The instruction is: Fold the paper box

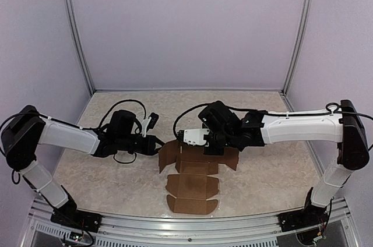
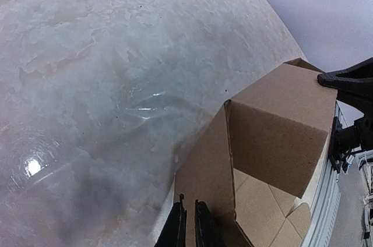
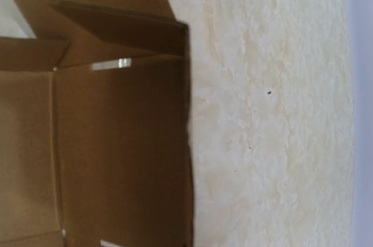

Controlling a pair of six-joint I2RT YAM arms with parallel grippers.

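The paper box (image 1: 192, 186) is a brown cardboard sheet lying mid-table, its near panels flat and its far part folded up into walls. My left gripper (image 1: 158, 146) reaches in from the left. In the left wrist view its dark fingers (image 2: 189, 223) stand almost together, at the outer face of the raised left flap (image 2: 204, 165). My right gripper (image 1: 214, 149) comes from the right and hangs low over the box's far end, and its dark tip (image 2: 349, 78) rests by the top of a raised panel (image 2: 280, 124). The right wrist view shows only cardboard (image 3: 116, 142) and table, with no fingers.
The box rests on a pale marbled table (image 1: 116, 171) enclosed by lilac walls with metal corner posts (image 1: 78, 43). An aluminium rail (image 1: 175, 223) runs along the near edge between the arm bases. Black cables loop over both wrists (image 1: 125, 104).
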